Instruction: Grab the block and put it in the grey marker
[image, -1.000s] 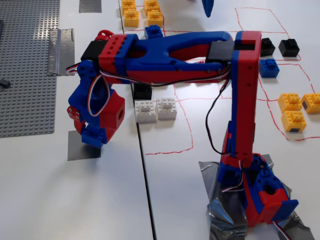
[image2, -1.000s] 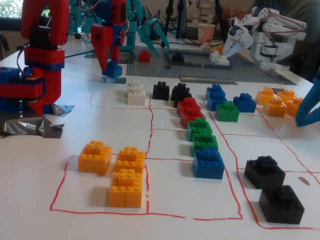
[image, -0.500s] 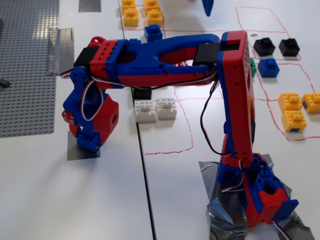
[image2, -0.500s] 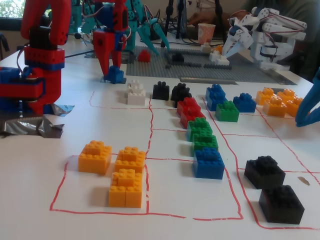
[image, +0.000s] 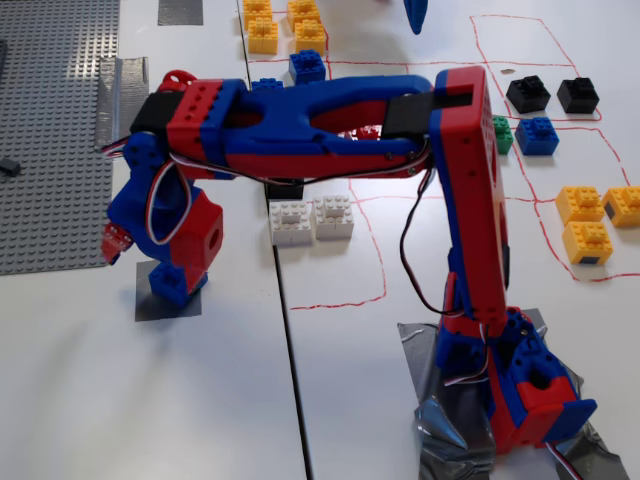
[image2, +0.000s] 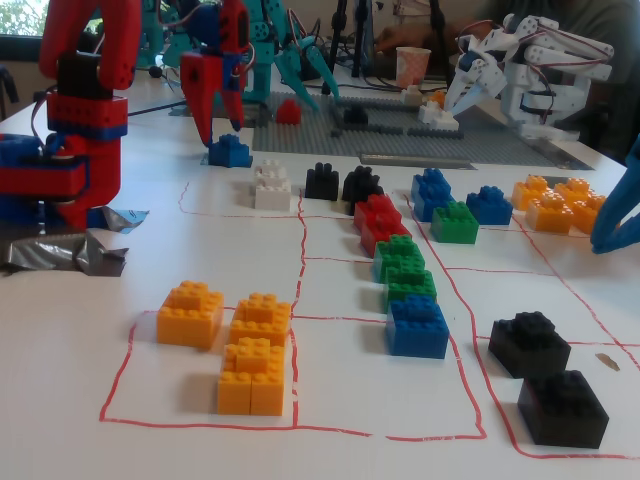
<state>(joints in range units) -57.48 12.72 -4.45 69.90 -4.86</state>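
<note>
The blue block (image: 178, 284) stands on the flat grey marker (image: 150, 308) at the lower left of a fixed view. In the other fixed view the block (image2: 229, 152) rests on the table at the back left; the marker cannot be made out there. My red and blue gripper (image: 160, 258) hangs just above the block, pointing down. One red fingertip (image: 116, 244) is out to the left, well clear of the block. The other red finger (image: 207, 240) is to the right. The gripper (image2: 222, 125) looks open, its fingers (image2: 204, 105) straddling the block's top.
A large studded grey baseplate (image: 55, 130) and a silver tape strip (image: 125, 85) lie left of the arm. White bricks (image: 310, 220) sit under the forearm. Yellow (image2: 240, 340), green (image2: 400, 262), red, black (image2: 530, 345) and other blue bricks (image2: 418, 328) fill red-lined squares. Another blue gripper tip (image2: 615, 220) reaches in.
</note>
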